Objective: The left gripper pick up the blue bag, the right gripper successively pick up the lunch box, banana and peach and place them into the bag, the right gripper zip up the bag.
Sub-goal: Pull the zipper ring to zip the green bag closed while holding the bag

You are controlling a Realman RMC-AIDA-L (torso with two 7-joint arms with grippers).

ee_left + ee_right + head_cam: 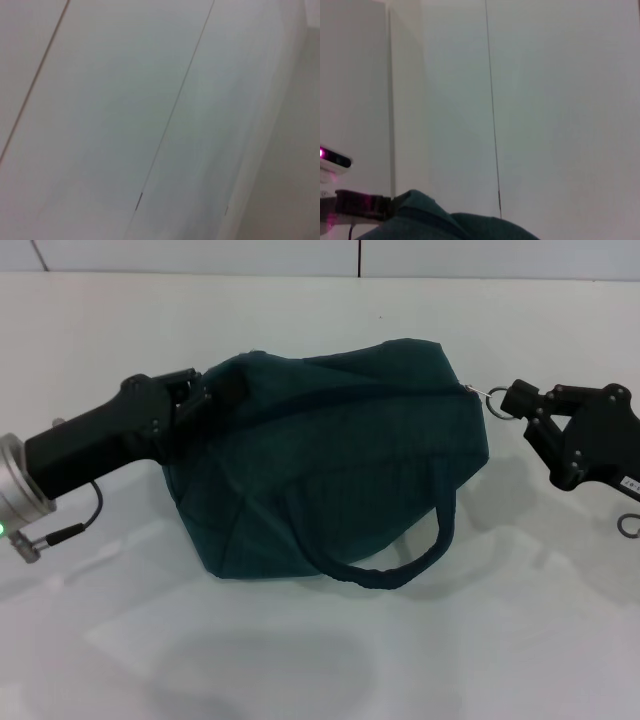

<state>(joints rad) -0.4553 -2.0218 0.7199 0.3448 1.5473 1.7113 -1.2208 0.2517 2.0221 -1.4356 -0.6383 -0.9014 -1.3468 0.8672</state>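
The left gripper [205, 392] clamps the bag [330, 455] at its left end; the right gripper [512, 400] pinches the zipper ring [496, 403] on the white table [320, 660].

I can't see inside the blue bag [340, 450]; it is closed. My left gripper's [205, 392] tips hide in its cloth.

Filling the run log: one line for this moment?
bag: zipped | left gripper: shut on bag end | right gripper: shut on zipper ring
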